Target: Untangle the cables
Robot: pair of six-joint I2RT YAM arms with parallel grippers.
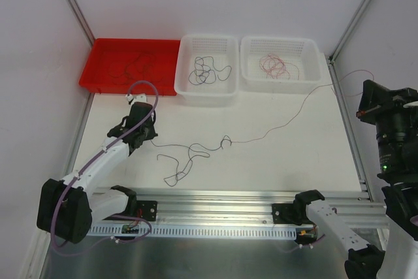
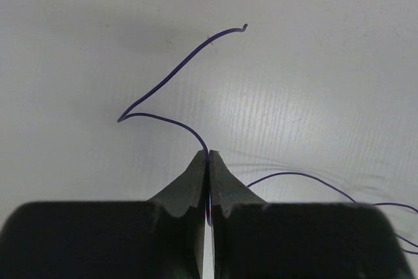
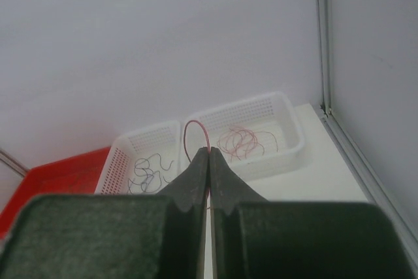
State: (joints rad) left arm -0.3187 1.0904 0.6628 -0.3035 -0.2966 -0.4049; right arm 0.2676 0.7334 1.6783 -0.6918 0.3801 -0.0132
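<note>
Now the left gripper (image 2: 209,159) is closed on the purple cable (image 2: 171,75) and the right gripper (image 3: 209,153) on the red cable (image 3: 187,130), so the separating step seems underway, and next the knot (image 1: 226,142) probably needs gentle pulling.

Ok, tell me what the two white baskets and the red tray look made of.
Middle white perforated basket and right white perforated basket: probably moulded plastic, semi-matte, judging by uniform grid-holed walls. Red shallow tray: likely smooth plastic, solid walls, even colour.

My left gripper (image 2: 208,156) and right gripper (image 3: 208,151) are both dark grey, one on a purple wire (image 2: 163,83), the other on a red wire (image 3: 196,125), near a solid red tray (image 1: 134,42) and two white, lattice-holed baskets (image 1: 208,42) (image 1: 281,42) on a white table (image 1: 294,161).
</note>
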